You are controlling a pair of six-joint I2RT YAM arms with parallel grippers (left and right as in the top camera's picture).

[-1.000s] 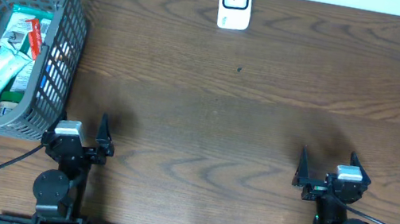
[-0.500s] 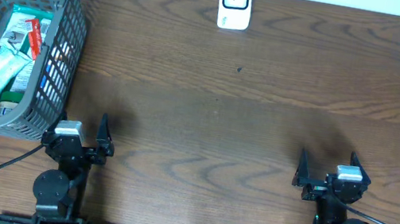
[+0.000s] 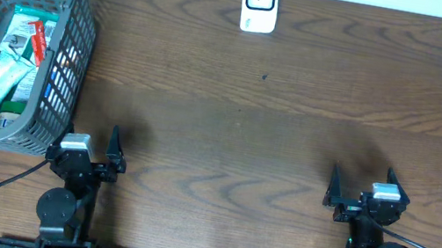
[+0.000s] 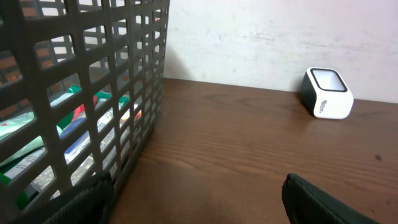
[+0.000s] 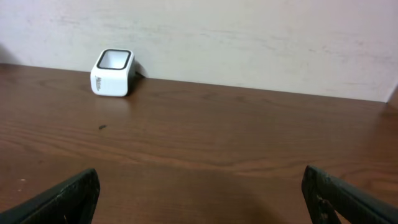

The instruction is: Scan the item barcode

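While the white barcode scanner [image 3: 259, 3] stands at the far edge of the table [image 3: 273, 132], the packaged items [image 3: 14, 56] lie heaped in the grey mesh basket [image 3: 74, 38], well to the left of the scanner. The left gripper [image 3: 86, 145] and the right gripper [image 3: 362, 189] sit well apart from the scanner, one to either side of it, each with jaws spread wide and holding nothing.

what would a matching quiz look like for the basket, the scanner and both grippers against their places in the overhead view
Things:
1 basket
2 scanner
3 left gripper
4 right gripper

Places:
a far edge, centre
b near edge, right side
c far left corner
d near edge, left side, next to the basket

Pairs: 1-c, 2-a, 3-d, 4-b
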